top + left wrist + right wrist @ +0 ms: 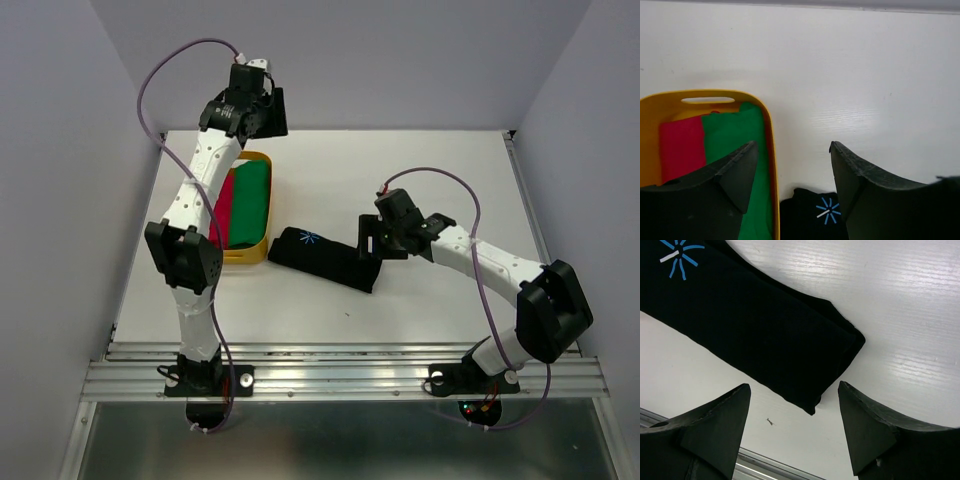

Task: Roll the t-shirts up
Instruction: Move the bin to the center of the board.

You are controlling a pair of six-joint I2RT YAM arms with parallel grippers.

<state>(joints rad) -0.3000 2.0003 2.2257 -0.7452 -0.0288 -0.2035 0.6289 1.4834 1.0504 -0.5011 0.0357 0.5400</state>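
Black moulded fingers (715,425) of the right gripper (793,387) stand wide apart with nothing between them. Just beyond their tips lies the blunt end of the black t-shirt (765,335), a long, flattish roll on the white table (900,315). The left gripper (792,147) is spread too, and empty. Far below the gap between its fingers is the roll's other end, the one with the small blue starburst print (827,210). Under one of its fingers sits the yellow tub (771,150), with a red cloth (682,147) and a green cloth (732,130) packed inside.

To my eye the worry is that roll. Nothing has hold of it, and soft cloth tends to relax. The end by the right fingers looks more like a folded flap than a tight coil, so it could spring open. A pinch at that one end alone would likely let the rest sag and unwind. It also looks longer than the tub is wide, so laid crosswise it may hang up on the rim.

Further out, the right arm (480,260) is bent low, reaching in from the side with its wrist tipped down over the roll's end. The left arm (200,190) stands tall over the tub, with its wrist high past the tub's far end and well apart from the shirt.
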